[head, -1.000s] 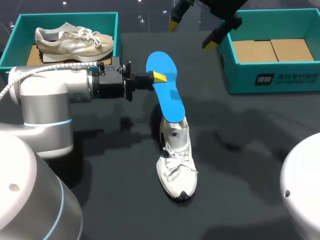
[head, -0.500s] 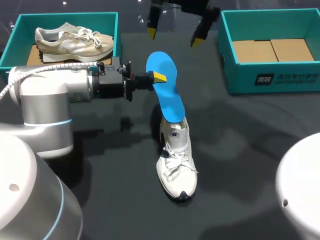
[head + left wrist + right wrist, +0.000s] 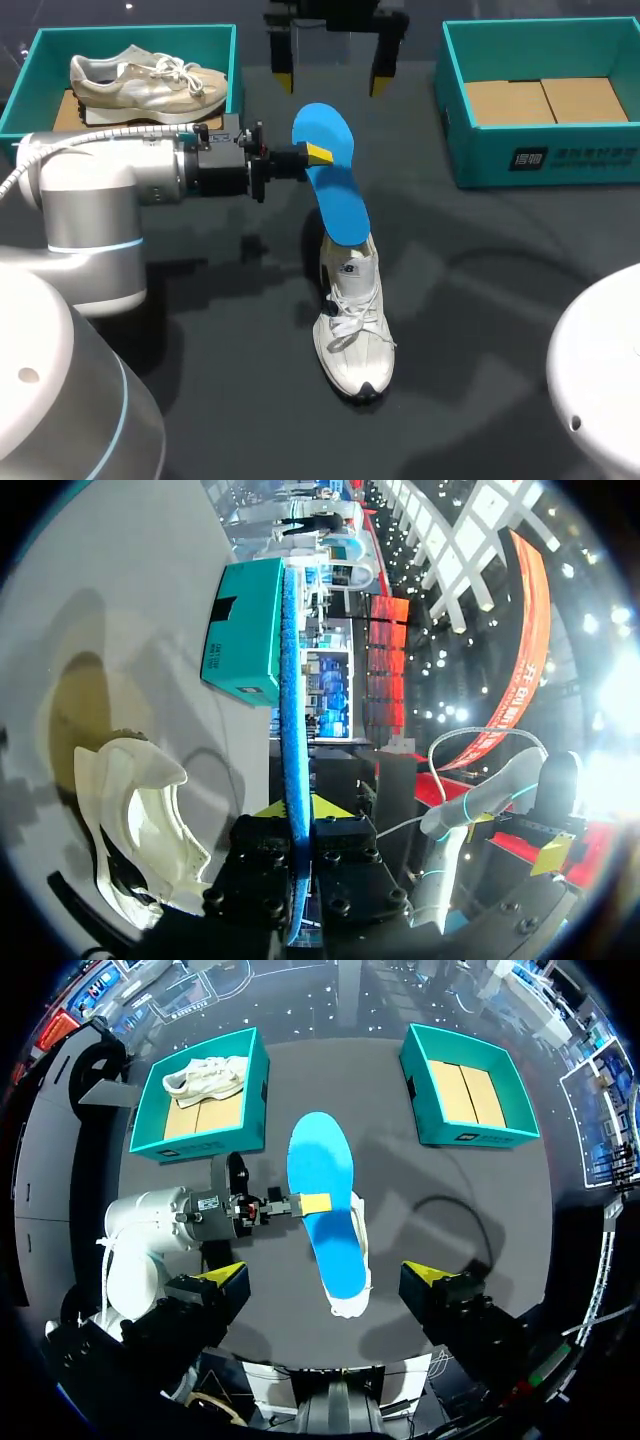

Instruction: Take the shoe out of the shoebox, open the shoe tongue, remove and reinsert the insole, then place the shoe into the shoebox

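In the head view, the left arm (image 3: 120,185) comes in from its side and the left gripper (image 3: 307,158) is clamped on the edge of the blue insole (image 3: 333,190), which is held up off the dark worktop (image 3: 500,300), tilted, its lower end meeting the opening of the white shoe (image 3: 352,320). That shoe stands upright on its sole mid-worktop, between the two teal boxes. The left shoebox (image 3: 30,80) holds a beige shoe (image 3: 150,78); the right shoebox (image 3: 540,155) shows only cardboard. At the far edge, the right gripper (image 3: 332,80) hangs spread wide, grasping nothing. Over to the left wrist view: the insole (image 3: 291,680) runs edge-on straight out of the gripper (image 3: 300,810), pinched between both fingers, with the white shoe (image 3: 140,830) just beside it and a teal box (image 3: 245,630) ahead. Now the right wrist view, looking straight down: its own gripper (image 3: 328,1278) is released, fingers well apart, high over the insole (image 3: 325,1195) and white shoe (image 3: 347,1305), the left gripper (image 3: 305,1203) gripping the insole from the side.
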Controlling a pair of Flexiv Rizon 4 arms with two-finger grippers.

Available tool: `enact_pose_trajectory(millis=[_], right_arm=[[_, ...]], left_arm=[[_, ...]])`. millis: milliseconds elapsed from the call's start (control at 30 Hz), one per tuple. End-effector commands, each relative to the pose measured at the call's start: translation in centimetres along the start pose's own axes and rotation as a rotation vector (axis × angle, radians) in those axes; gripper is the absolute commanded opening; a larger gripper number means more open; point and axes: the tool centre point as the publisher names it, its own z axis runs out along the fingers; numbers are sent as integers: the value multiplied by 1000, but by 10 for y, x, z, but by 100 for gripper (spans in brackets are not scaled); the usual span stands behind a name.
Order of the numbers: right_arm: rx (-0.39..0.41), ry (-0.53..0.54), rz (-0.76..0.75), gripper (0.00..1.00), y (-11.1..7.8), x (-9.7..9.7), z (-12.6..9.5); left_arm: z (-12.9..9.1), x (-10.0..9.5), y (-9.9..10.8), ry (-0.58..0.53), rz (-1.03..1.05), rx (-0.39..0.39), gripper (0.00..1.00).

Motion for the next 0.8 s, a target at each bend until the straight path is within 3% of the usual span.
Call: enact_pose_trajectory(millis=[33, 433, 800], right_arm=[[-14, 14, 5, 100, -2, 2, 2], [-10, 204, 52, 100, 7, -20, 5], [71, 417, 119, 100, 18, -44, 9]], left_arm=[[1, -1, 1, 1, 0, 2, 0], [1, -1, 1, 1, 0, 2, 0], [1, -1, 1, 1, 0, 2, 0]])
